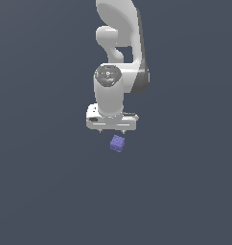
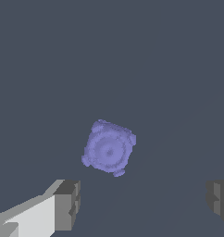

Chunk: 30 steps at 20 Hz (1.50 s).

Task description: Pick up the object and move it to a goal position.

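Note:
The object is a small purple-blue cube (image 1: 118, 143) lying on the flat dark grey floor, turned at an angle. In the wrist view the cube (image 2: 108, 149) shows a faint ring pattern on its upper face and small nubs at its corners. My white gripper (image 1: 111, 130) hangs just above the cube and a little to the exterior view's left of it, pointing down. In the wrist view the gripper (image 2: 142, 202) is open wide and empty. Its two dark grey fingertips (image 2: 67, 203) stand far apart, and the cube lies apart from them, not between them.
The dark grey floor (image 1: 185, 191) spreads evenly all around, with no other object in view. The white arm (image 1: 119, 43) rises behind and above the gripper.

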Each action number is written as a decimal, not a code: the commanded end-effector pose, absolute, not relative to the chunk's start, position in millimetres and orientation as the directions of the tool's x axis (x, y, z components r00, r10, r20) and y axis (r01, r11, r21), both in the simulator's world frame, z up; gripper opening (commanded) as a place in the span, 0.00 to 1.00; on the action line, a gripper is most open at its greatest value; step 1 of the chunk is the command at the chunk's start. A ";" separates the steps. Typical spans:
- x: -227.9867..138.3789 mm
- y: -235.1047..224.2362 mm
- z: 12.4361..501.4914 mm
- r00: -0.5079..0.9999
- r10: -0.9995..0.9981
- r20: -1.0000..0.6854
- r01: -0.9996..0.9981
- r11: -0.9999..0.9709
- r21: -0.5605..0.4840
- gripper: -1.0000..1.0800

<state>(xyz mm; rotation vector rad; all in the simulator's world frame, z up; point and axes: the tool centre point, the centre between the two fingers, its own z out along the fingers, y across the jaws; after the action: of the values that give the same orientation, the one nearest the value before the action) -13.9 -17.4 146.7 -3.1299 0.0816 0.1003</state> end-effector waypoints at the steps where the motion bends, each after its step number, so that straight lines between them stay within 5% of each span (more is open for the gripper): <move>1: -13.9 -17.4 146.7 0.997 -0.052 -0.064 -0.052 -0.999 -0.007 0.96; 30: -13.2 -13.0 120.8 0.975 -0.219 -0.029 -0.220 -0.976 -0.010 0.96</move>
<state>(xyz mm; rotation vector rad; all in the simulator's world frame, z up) -13.3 -16.1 125.3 -3.1110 0.3088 0.0488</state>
